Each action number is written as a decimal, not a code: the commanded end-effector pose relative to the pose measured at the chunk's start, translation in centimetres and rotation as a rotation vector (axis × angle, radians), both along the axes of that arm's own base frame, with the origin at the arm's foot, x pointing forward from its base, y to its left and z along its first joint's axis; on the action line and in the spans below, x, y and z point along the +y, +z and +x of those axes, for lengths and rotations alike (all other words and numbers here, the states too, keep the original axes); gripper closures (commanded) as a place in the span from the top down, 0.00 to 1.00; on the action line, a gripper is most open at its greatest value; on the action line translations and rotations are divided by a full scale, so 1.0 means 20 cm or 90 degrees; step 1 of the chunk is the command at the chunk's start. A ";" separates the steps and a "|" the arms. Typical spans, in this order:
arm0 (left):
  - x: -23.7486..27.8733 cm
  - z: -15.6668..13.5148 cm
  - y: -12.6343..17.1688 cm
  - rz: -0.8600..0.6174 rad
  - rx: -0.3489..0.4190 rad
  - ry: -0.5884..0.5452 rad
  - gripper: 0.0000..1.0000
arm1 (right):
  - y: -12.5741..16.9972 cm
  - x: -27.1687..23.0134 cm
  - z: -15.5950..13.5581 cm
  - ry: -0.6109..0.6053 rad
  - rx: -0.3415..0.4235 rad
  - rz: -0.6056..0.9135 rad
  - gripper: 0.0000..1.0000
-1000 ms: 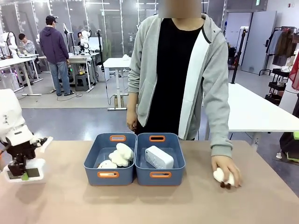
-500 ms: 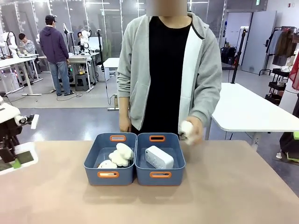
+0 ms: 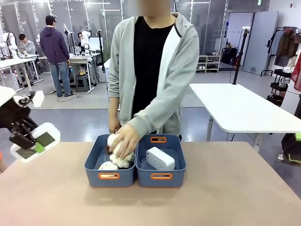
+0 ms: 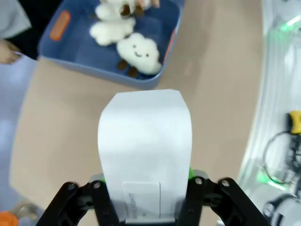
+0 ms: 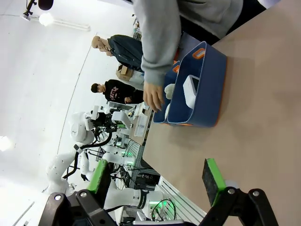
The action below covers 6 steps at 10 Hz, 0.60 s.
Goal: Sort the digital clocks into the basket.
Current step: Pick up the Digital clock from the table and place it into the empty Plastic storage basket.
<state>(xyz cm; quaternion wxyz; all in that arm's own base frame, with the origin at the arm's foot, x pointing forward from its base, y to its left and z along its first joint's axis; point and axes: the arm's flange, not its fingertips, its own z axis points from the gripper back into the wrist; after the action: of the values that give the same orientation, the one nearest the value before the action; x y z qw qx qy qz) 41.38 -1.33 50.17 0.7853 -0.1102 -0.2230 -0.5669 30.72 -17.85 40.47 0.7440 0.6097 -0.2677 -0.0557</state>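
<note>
My left gripper [image 3: 29,145] hangs above the table's far left edge, shut on a white digital clock [image 3: 43,138] that is tilted with its dark face up. In the left wrist view the clock's narrow white side [image 4: 146,146] fills the space between my fingers [image 4: 194,182]. A second digital clock [image 3: 160,158] lies in the right-hand blue basket [image 3: 178,177]. My right gripper [image 5: 155,181] is open and holds nothing, well short of the basket [image 5: 209,99] and the clock [image 5: 191,89] in it.
A twin blue bin [image 3: 91,170] stands against the basket's left side and holds fluffy white sheep plush toys [image 4: 138,52]. The person's hand [image 3: 123,141] presses another plush into it. Bare tabletop [image 3: 235,197] stretches out to the right and front.
My left gripper has lifted the clock off the table and tilted it. The person has carried a sheep plush from the table's right side into the left bin.
</note>
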 end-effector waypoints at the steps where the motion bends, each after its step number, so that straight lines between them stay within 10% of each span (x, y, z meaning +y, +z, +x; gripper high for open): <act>1: 0.41 -0.16 0.03 -0.038 -0.065 0.107 0.00 | 0.01 0.00 -0.01 0.003 -0.002 -0.001 1.00; 3: 0.81 -0.40 0.13 -0.091 -0.152 0.256 0.00 | 0.01 0.00 -0.01 0.003 -0.002 -0.001 1.00; 6: 0.97 -0.50 0.09 -0.093 -0.153 0.316 0.00 | 0.01 0.00 -0.01 0.003 -0.002 -0.001 1.00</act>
<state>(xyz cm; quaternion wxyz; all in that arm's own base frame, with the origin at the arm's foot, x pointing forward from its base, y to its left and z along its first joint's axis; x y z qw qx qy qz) 29.90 20.17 53.07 0.8561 -0.0533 -0.3829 -0.3431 30.72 -17.87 40.46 0.7440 0.6096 -0.2678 -0.0560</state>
